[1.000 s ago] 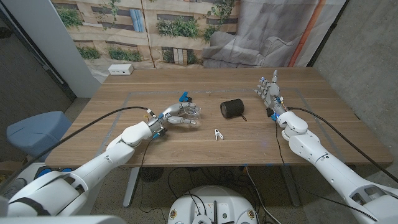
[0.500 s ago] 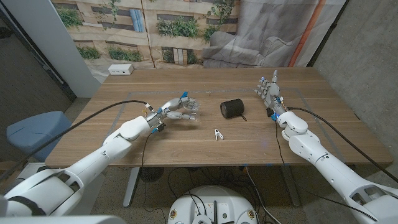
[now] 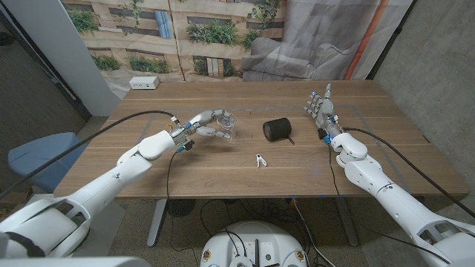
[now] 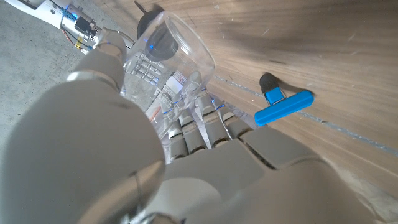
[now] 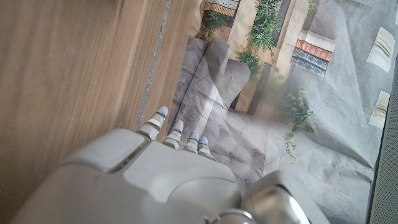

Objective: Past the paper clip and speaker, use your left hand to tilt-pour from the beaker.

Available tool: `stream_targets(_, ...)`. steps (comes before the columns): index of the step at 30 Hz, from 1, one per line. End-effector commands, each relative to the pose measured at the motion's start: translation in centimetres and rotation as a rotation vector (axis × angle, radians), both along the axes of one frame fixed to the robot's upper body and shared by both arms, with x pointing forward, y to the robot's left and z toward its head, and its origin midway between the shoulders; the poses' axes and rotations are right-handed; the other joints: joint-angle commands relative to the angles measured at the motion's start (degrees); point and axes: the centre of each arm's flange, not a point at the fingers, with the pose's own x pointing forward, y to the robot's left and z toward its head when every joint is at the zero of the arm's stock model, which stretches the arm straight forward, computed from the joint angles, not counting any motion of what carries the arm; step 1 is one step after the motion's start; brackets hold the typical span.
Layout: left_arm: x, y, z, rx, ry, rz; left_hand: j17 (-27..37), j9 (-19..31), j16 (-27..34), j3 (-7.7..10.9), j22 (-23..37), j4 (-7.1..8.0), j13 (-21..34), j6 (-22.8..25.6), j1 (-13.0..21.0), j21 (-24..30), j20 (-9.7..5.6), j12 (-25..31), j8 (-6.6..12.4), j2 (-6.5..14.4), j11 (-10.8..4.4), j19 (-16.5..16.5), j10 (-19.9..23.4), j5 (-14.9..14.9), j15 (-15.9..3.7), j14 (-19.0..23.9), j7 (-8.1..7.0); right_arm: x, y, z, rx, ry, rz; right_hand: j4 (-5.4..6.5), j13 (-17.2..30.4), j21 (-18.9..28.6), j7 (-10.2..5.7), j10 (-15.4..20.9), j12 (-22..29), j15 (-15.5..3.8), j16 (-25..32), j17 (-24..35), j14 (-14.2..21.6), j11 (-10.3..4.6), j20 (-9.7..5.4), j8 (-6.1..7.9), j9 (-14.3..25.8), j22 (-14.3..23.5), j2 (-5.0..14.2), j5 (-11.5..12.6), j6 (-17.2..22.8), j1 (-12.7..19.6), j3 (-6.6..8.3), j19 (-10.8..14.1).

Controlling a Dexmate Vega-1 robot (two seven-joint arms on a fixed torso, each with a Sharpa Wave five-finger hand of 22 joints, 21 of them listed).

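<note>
Gripping the clear beaker (image 3: 225, 123) near the tabletop's middle, the left hand (image 3: 208, 127) is tilting it; pouring likely needs further tipping.

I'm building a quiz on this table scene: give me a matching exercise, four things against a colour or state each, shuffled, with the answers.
Things:
1. beaker
2. speaker
3. paper clip
4. right hand

States:
A. black cylinder lying on its side
B. small and white, lying alone on the wood
C. clear, held by the left hand
D. fingers apart, holding nothing

Pairs: 1-C, 2-A, 3-B, 4-D
</note>
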Motion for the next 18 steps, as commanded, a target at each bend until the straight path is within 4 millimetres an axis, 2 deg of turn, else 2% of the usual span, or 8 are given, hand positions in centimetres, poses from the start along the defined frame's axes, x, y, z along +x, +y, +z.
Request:
stream_targets(1, -1.5, 0.1, 3.1, 0.106, -0.1, 0.028, 0.1, 0.4, -0.3, 0.11, 0.2, 0.03, 0.5, 1.0, 6.1, 0.2, -3.59, 0.6, 0.81, 7.5, -3.34, 0.8, 4.2, 0.5, -11.59, 3.1, 0.48, 0.0, 0.0, 0.0, 0.0, 0.0, 0.0, -0.02, 0.3, 0.4, -0.14, -0.5, 0.4, -1.12, 0.2, 0.3, -0.3, 0.16, 0.37, 0.31, 0.1, 0.3, 4.99, 0.3, -0.4, 0.1, -0.4, 0.1)
stream_targets(10, -2.8, 0.1, 4.3, 0.208, -0.172, 0.086, -0.2, 0.7, -0.8, 0.37, 0.2, 0.48, 1.0, 1.3, 5.5, 0.3, -3.42, 1.1, 1.75, 8.5, -2.74, 1.6, 5.0, 1.0, -11.51, 4.2, 0.91, 0.0, 0.0, 0.0, 0.0, 0.0, 0.0, -0.02, 0.3, 0.4, -0.14, -0.5, 0.4, -1.12, 0.2, 0.3, -0.3, 0.16, 0.37, 0.31, 0.1, 0.3, 4.99, 0.3, -0.4, 0.1, -0.4, 0.1)
stream_targets(18, -4.0, 0.3, 5.7, 0.314, -0.245, 0.124, -0.5, 0.8, -1.2, 0.54, 0.2, 0.52, 1.3, 1.7, 5.1, 0.4, -3.44, 1.4, 2.46, 9.0, -2.99, 2.0, 5.4, 1.3, -11.48, 4.9, 1.02, 0.0, 0.0, 0.0, 0.0, 0.0, 0.0, -0.02, 0.3, 0.4, -0.14, -0.5, 0.4, -1.12, 0.2, 0.3, -0.3, 0.16, 0.37, 0.31, 0.1, 0.3, 4.99, 0.3, -0.4, 0.1, -0.4, 0.1)
